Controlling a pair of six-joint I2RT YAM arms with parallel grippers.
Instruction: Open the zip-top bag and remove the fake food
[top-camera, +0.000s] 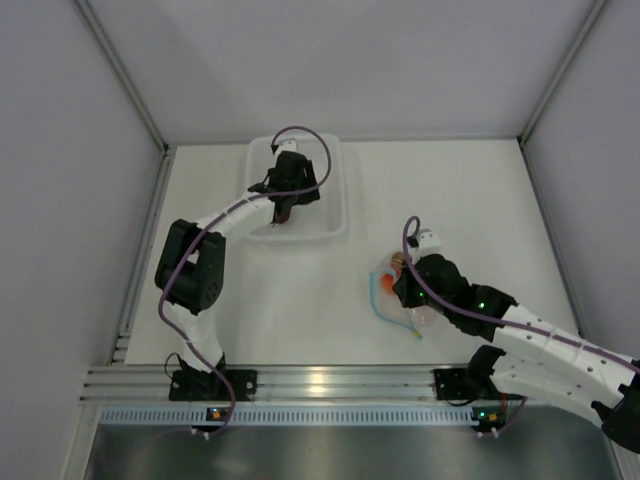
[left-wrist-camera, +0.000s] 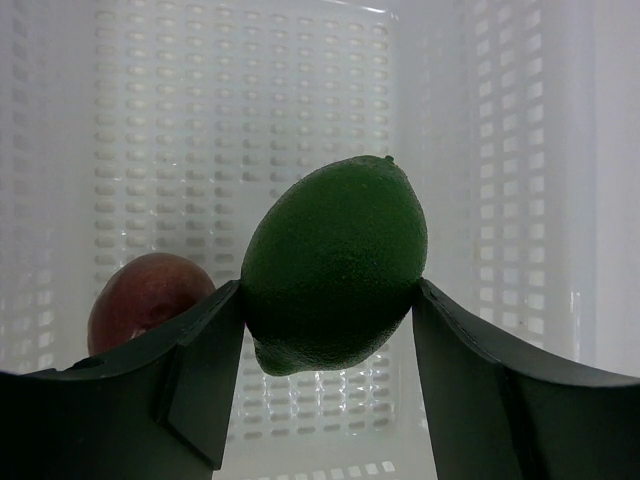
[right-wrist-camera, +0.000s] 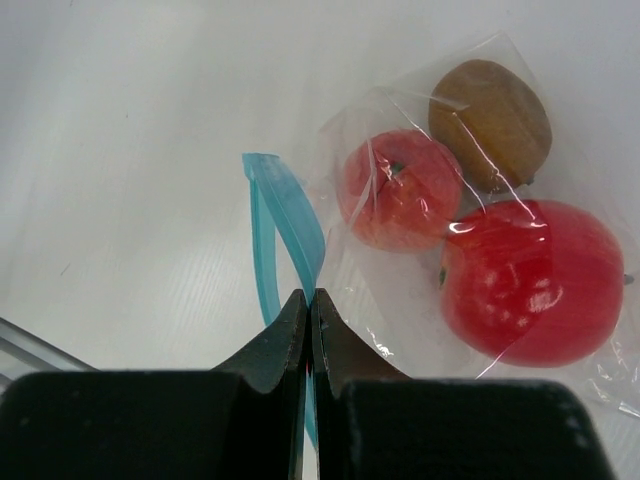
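Tub (top-camera: 341, 190): far side of table (top-camera: 290, 320), left of centre; holds one round fruit (left-wrist-camera: 145, 300) beside a lime (left-wrist-camera: 335, 262), the lime between the left gripper (left-wrist-camera: 328, 292) fingers.
Zip-top bag (right-wrist-camera: 395, 300): nearer, right of tub, on table; holds apple (right-wrist-camera: 530, 280), orange (right-wrist-camera: 400, 190), kiwi (right-wrist-camera: 490, 122).

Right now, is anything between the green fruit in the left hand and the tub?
Nothing visible: the green fruit, held in the left hand, is over bare tub floor; the maroon fruit lies off to its side.
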